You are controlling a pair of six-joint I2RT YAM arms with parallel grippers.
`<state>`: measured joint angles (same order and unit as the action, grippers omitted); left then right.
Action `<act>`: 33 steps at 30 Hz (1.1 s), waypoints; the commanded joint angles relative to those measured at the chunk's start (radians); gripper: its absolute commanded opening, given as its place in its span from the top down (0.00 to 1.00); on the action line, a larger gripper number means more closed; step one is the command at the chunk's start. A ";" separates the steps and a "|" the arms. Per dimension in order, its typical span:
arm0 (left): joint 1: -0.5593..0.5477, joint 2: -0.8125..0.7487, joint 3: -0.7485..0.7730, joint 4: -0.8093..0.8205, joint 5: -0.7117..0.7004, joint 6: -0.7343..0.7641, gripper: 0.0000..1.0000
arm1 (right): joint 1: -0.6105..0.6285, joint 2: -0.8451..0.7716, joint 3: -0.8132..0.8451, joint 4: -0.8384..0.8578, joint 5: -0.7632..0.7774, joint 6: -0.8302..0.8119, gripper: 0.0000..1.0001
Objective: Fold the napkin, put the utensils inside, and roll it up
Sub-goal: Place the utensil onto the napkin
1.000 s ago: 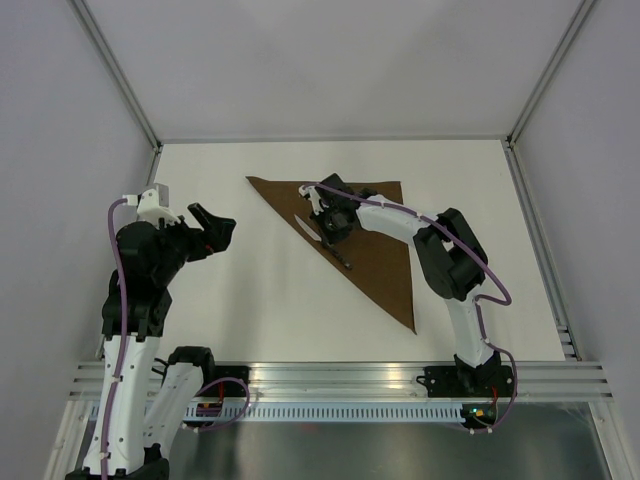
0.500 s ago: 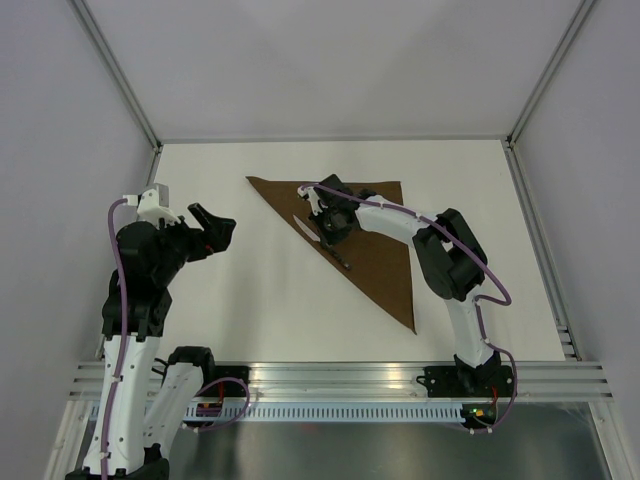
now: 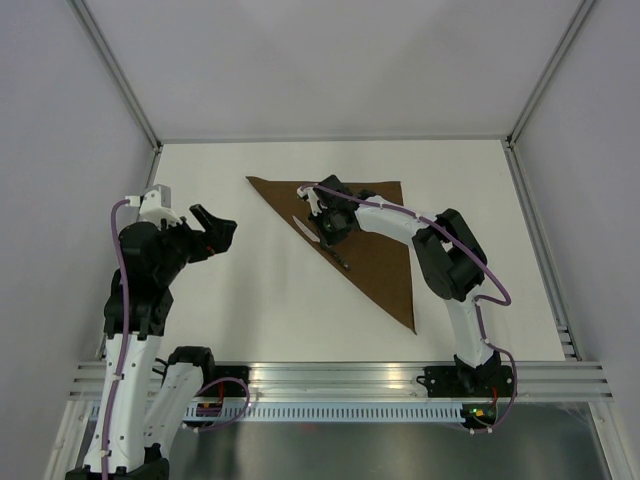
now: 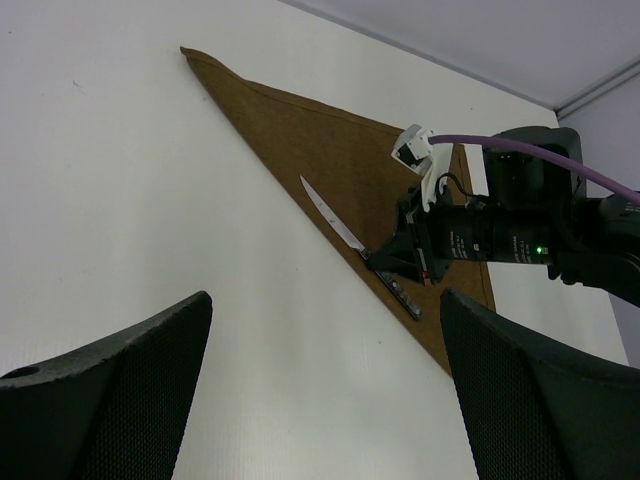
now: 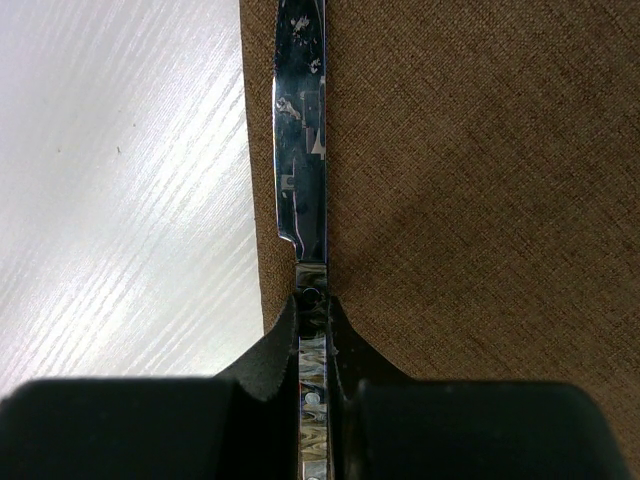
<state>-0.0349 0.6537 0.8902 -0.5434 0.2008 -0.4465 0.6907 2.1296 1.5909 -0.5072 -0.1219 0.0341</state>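
Observation:
The dark brown napkin (image 3: 370, 235) lies folded into a triangle on the white table; it also shows in the left wrist view (image 4: 340, 150) and the right wrist view (image 5: 480, 180). The knife (image 3: 322, 238) lies along the napkin's long left edge, silver blade (image 5: 302, 150) pointing up-left, dark handle toward the near side (image 4: 400, 293). My right gripper (image 3: 331, 232) is shut on the knife's handle (image 5: 313, 380), low on the cloth. My left gripper (image 3: 214, 228) is open and empty, raised over bare table left of the napkin; its fingers (image 4: 110, 400) frame the left wrist view.
The white table (image 3: 250, 300) is walled by grey panels and metal posts at the back corners. A metal rail (image 3: 340, 375) runs along the near edge by the arm bases.
The knife and my right gripper have shifted very slightly toward the far side along the napkin's edge. The left arm has barely moved.

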 commanded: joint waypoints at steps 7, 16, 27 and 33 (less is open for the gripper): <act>0.003 0.004 -0.011 0.022 0.009 -0.037 0.02 | 0.006 0.015 -0.005 0.012 0.019 0.016 0.95; 0.003 0.007 -0.014 0.030 0.014 -0.035 0.01 | 0.006 0.003 0.003 0.003 0.015 0.015 0.70; 0.003 0.021 -0.005 0.082 0.069 -0.018 0.00 | 0.003 -0.074 0.107 -0.063 -0.019 0.016 0.50; -0.078 0.026 -0.092 0.342 0.158 -0.024 0.06 | -0.088 -0.186 0.208 -0.129 -0.070 0.032 0.47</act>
<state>-0.0498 0.6743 0.8364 -0.3874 0.2981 -0.4469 0.6678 2.0750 1.7168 -0.5842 -0.1680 0.0345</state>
